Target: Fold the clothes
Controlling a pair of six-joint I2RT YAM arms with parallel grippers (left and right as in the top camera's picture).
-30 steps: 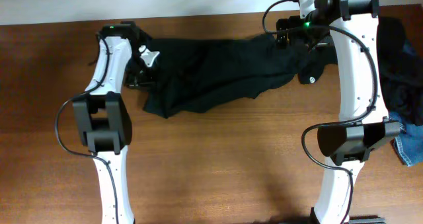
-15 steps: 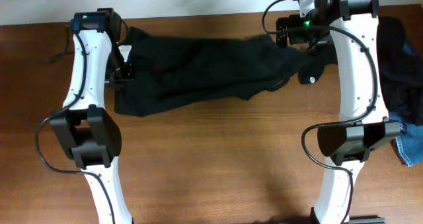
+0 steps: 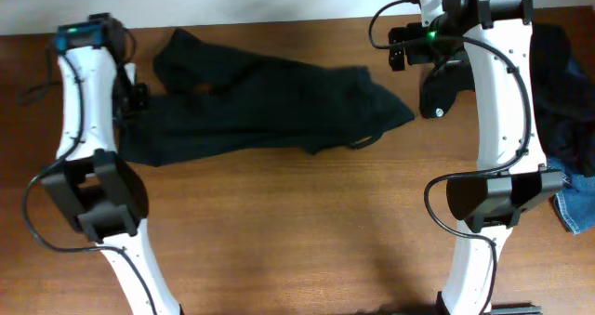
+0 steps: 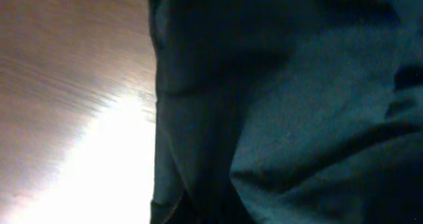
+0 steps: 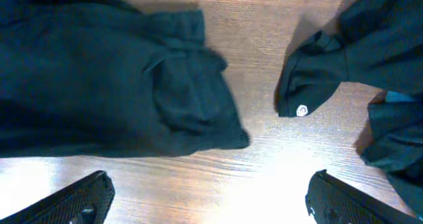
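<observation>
left gripper (image 3: 133,97) is at the left end of the long black garment (image 3: 270,106), right against the cloth. whether its jaws are pressed together, parted or pinching the fabric i cannot tell: its own wrist camera shows only dark cloth up close beside a glare-washed strip of the wooden table (image 3: 307,231), with no fingers in sight. the garment lies stretched across the far half of the table, wrinkled, its right end tapering to a pointed corner. just right of that corner the right gripper (image 5: 210,191) hovers over bare wood, jaws spread wide with nothing between them. beside it lies a black flap (image 5: 317,72) with a small white mark, apart from the long garment. the flap runs on into a pile of dark clothes (image 3: 567,73) at the table's right edge, with a bit of blue denim (image 3: 578,203) nearer the front.
</observation>
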